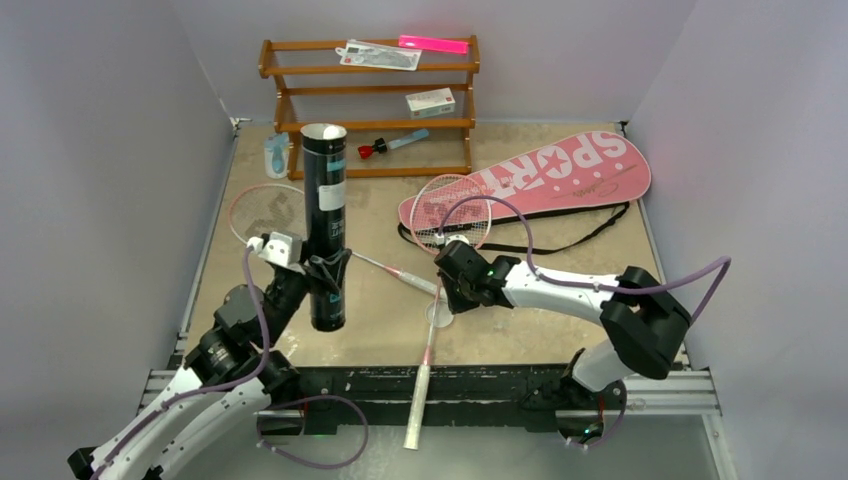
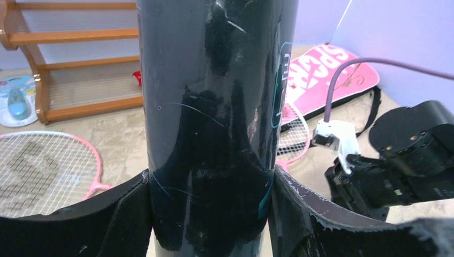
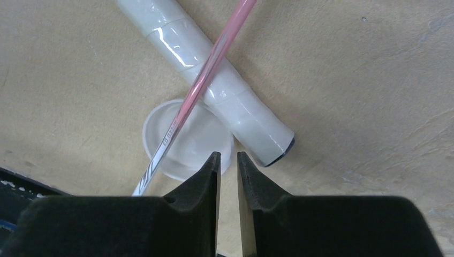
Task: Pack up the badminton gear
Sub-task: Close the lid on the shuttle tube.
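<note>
The left hand [image 1: 328,270] clamps the black tube [image 1: 323,190]; the right hand [image 3: 228,158], barely parted, empty, could snag the racket shaft [image 3: 203,80] over, seemingly, a lid [image 3: 209,134]

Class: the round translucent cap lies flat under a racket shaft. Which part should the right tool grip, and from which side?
Probably the near rim of the cap, from above: it lies flat, the pink shaft crosses one side and the white handle crowds its far edge.
</note>
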Robot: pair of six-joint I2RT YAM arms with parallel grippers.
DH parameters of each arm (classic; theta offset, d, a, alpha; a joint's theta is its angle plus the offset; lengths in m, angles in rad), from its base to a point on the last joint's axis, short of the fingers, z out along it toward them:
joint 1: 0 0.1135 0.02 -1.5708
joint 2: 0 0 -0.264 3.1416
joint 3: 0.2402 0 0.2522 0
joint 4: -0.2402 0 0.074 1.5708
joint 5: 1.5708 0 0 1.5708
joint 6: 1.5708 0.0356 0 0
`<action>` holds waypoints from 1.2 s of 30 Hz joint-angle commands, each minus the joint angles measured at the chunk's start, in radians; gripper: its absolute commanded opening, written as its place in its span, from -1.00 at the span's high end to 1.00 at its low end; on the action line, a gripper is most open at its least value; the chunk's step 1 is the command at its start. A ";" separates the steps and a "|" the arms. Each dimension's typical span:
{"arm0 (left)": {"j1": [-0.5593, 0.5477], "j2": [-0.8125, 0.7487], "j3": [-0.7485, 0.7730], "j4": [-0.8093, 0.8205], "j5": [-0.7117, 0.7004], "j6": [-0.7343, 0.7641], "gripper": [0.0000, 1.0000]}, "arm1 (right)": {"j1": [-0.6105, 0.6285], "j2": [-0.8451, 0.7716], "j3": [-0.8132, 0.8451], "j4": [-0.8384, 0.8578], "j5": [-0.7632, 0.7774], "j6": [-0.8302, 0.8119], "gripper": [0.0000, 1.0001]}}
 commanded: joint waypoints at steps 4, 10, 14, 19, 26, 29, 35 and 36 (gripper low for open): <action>0.005 -0.031 -0.094 0.286 0.145 0.096 0.94 | 0.011 0.036 0.046 0.038 0.028 0.036 0.61; 0.006 0.002 -0.159 0.349 0.249 0.154 1.00 | 0.014 0.042 0.021 0.021 0.057 0.057 0.61; 0.005 0.038 -0.243 0.528 0.357 0.069 1.00 | 0.013 0.016 -0.011 0.008 0.067 0.071 0.68; 0.005 0.141 -0.374 0.839 0.377 -0.004 1.00 | 0.014 -0.006 -0.023 -0.016 0.063 0.061 0.62; 0.005 0.386 -0.533 1.408 0.442 0.032 1.00 | 0.013 -0.009 -0.043 -0.006 0.032 0.043 0.58; 0.004 0.542 -0.581 1.653 0.439 0.037 1.00 | 0.013 0.008 -0.032 -0.005 0.020 0.031 0.55; 0.005 0.751 -0.580 1.935 0.457 0.067 1.00 | 0.013 0.040 -0.009 0.012 -0.007 0.018 0.53; 0.005 0.756 -0.568 1.926 0.475 0.083 1.00 | 0.014 0.042 -0.003 0.009 -0.004 0.017 0.52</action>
